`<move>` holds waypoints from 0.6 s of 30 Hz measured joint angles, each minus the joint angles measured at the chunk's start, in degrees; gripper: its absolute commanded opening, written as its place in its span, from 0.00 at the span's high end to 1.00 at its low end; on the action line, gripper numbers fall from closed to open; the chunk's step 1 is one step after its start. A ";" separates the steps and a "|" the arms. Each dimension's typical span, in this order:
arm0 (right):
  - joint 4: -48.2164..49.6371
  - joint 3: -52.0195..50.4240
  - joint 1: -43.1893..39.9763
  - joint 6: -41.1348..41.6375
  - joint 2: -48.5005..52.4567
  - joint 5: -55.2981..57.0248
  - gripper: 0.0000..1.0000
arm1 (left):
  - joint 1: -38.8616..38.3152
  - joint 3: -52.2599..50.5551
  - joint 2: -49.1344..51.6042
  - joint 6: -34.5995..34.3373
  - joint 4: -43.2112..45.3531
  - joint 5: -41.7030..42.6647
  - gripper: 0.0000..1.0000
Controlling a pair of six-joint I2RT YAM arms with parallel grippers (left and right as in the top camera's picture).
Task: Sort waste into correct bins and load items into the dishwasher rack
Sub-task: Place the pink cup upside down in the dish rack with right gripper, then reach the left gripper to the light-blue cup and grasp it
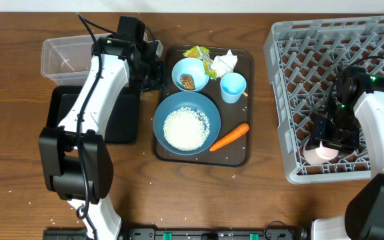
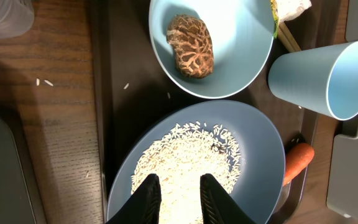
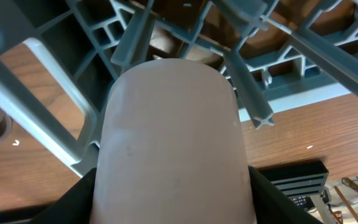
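**Table holdings: one cup at the rack, waste unsorted**

1. Dishwasher rack (image 1: 292, 80), against the table's right edge. The right pincer (image 3: 174, 202) sits low at the rack's near-left corner. It is letting go of the white-pink cup (image 3: 173, 143), which fills the space between its fingers. We judge the fingers are opening because the cup is now seated among the pegs.
2. Brown serving tray (image 1: 235, 153), mid-table, carrying all that remains to sort.
3. Black tray (image 1: 127, 123), toward the left edge, with the clear tub (image 1: 62, 57) behind it near the far-left corner. We take both for the bins.
4. Large blue bowl (image 1: 179, 100), on the serving tray's near half, holding white rice (image 1: 186, 129). The left pincer (image 2: 179, 199) hangs high by the serving tray's left edge, fingers slightly apart and nothing between them. We judge it is lining up on this bowl.
5. Small light-blue bowl (image 1: 195, 67), beyond the large one, holding the brown lump (image 1: 187, 81).
6. Light-blue cup (image 1: 233, 87), at that bowl's right.
7. Carrot (image 1: 229, 137), just beside the large bowl, toward the table's right edge.
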 measured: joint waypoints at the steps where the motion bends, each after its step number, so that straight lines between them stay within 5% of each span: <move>1: 0.22 -0.02 0.00 0.26 0.00 0.24 0.15 | 0.00 0.00 0.00 0.00 0.02 0.00 0.77; 4: 1.77 -0.04 0.00 1.01 0.00 0.83 0.01 | 0.00 0.00 0.00 0.00 0.00 0.00 0.77; 18: 6.75 6.84 0.00 0.31 0.00 -6.62 0.01 | -0.70 0.00 0.00 0.15 0.72 -0.02 0.77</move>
